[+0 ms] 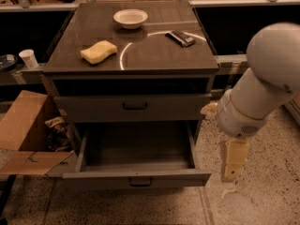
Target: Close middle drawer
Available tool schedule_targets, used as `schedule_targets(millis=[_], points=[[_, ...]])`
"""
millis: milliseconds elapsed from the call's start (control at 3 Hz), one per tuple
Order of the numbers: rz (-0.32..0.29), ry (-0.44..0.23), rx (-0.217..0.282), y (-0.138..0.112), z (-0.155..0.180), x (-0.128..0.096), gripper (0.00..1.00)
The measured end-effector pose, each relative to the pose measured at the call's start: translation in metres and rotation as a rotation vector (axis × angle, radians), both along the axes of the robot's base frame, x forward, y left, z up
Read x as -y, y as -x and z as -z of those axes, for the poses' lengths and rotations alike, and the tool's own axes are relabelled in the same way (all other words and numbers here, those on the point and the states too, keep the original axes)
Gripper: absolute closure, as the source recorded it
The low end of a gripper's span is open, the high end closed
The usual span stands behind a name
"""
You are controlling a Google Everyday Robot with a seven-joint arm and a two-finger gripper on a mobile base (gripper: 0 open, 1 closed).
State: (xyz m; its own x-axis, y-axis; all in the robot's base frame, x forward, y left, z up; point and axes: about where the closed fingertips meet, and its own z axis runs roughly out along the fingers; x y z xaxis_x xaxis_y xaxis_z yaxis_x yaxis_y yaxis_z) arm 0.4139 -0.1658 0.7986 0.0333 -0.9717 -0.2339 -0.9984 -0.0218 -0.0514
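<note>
The middle drawer (93, 178) is a wide grey metal drawer with a low front panel and a small dark central handle. It stands pulled far out of the cabinet, and its inside looks empty. Above it, the taller-fronted grey drawer (89, 108) with a wider handle is shut. The lowest drawer is hidden under the open one. My gripper (233, 165) hangs below the big white arm at the right, just right of the open drawer's front right corner and apart from it.
On the cabinet top (154, 55) lie a white bowl (130, 18), a yellow sponge (98, 51) and a small dark object (180, 38). An open cardboard box (23, 130) sits on the floor at the left. A white cup (29, 58) stands behind it.
</note>
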Motion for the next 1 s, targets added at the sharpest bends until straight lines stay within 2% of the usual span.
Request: schedule_targets(millis=[333, 667, 1000], points=[[-0.030, -0.032, -0.088, 0.021, 0.075, -0.008, 0.00], [-0.030, -0.032, -0.088, 0.021, 0.076, -0.008, 0.00], [-0.032, -0.046, -0.104, 0.016, 0.107, -0.007, 0.00]])
